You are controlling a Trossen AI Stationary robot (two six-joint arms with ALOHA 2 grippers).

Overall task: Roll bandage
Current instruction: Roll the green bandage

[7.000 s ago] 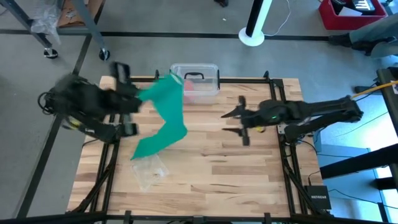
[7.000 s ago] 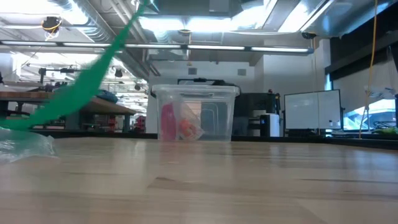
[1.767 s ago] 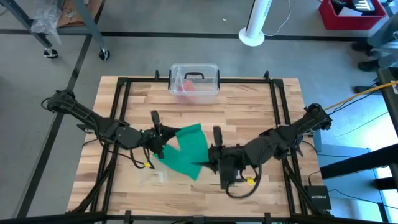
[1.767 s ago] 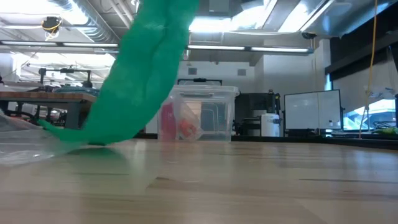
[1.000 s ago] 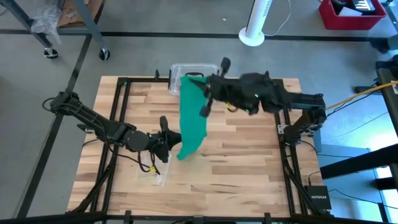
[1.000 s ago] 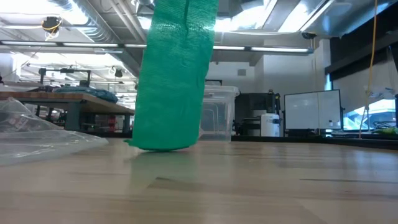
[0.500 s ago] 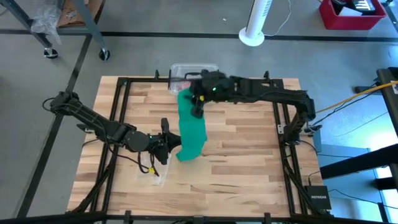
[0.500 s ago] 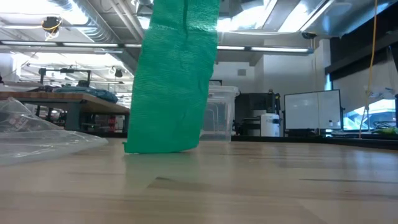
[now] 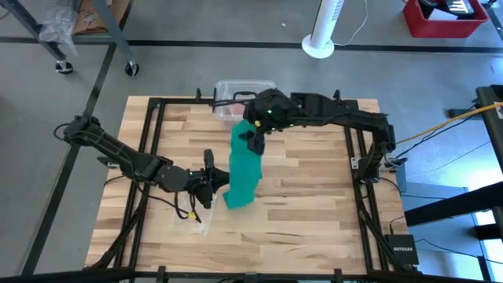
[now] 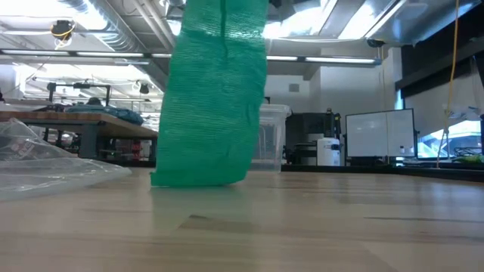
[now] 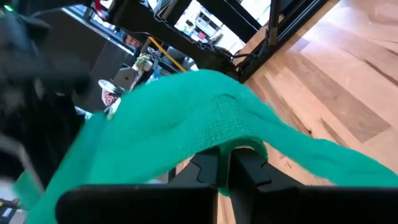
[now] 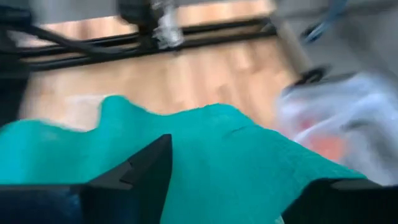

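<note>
Fingers of the left gripper (image 9: pixel 214 178) pinch the bandage (image 9: pixel 244 169) high above the table (image 9: pixel 314 212), left of centre. Right gripper (image 9: pixel 250 140) fingers stand spread at the strip's far upper end (cloth lying between them). Bandage hangs as a tall green band.

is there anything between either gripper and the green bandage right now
Nothing visible. The left gripper is shut on the bandage high above the table; the right gripper, jaws open, sits right at its raised upper end.
</note>
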